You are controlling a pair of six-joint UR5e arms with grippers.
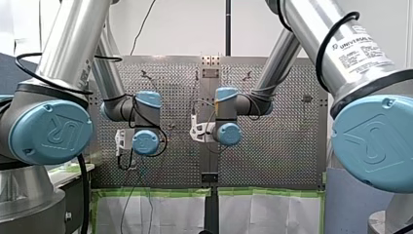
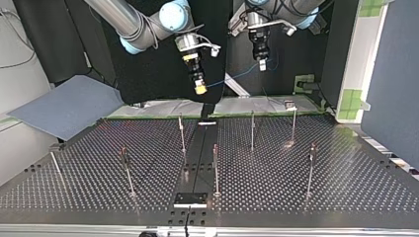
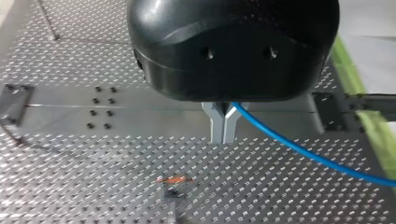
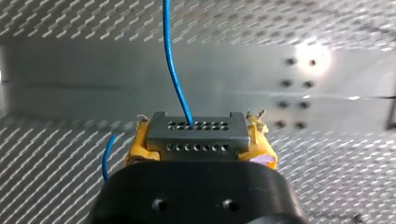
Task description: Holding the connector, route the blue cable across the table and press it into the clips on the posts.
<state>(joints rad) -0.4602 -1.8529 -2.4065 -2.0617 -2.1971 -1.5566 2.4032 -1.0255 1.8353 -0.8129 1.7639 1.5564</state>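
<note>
Judging by how things lie, the routing has hardly started. My right gripper, the one with yellow pads, is clamped on the grey rectangular connector block, which has two rows of small holes in its face. The thin blue cable leaves one of those holes and runs away over the table. In the top view it spans the gap to my left gripper, whose narrow metal fingers are pinched together on it, with the rest trailing off to one side. Both grippers hang high above the far edge of the perforated metal table, well apart from the thin upright metal posts that stand scattered across it. As far as I can see, none of the small dark clips at the post tops has cable in it, though they are too small to read closely. So the pick-up looks done, while carrying the cable across and pressing it into every clip is left. No box, tray or other container shows; the clips are the only holders, and they appear unfilled.
</note>
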